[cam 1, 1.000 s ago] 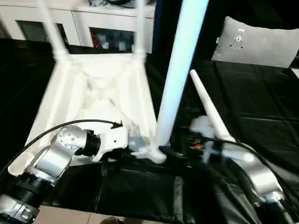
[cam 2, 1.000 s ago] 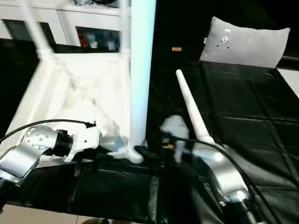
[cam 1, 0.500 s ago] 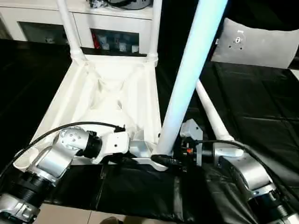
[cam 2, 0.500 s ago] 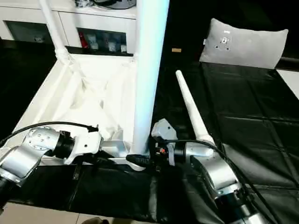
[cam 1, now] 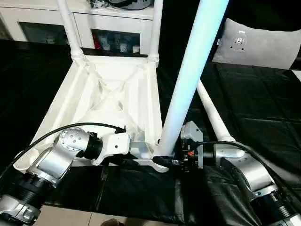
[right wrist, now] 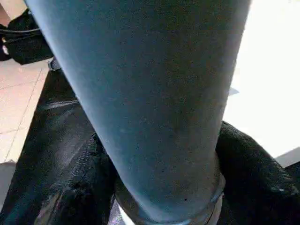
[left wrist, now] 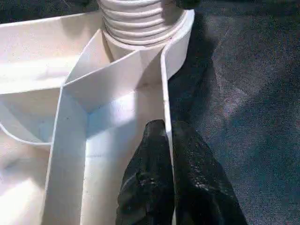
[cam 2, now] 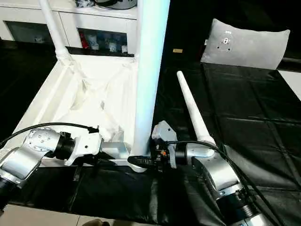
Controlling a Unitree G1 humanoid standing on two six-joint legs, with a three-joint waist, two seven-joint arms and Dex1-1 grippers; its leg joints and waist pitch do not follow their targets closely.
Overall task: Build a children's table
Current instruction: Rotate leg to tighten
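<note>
Left tool clenched on top rim. Right tool straddles leg base; grasp unconfirmed. Keep leg vertical while twisting into socket.

Top upside down on the black mat, ribbed underside up. Two legs upright in the far corner sockets, a third leg upright in the near right socket. Fourth leg loose, lying on the mat just right of the top.

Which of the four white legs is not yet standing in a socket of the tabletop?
The loose leg lying flat on the black cloth right of the tabletop; the other three stand upright in corner sockets.
</note>
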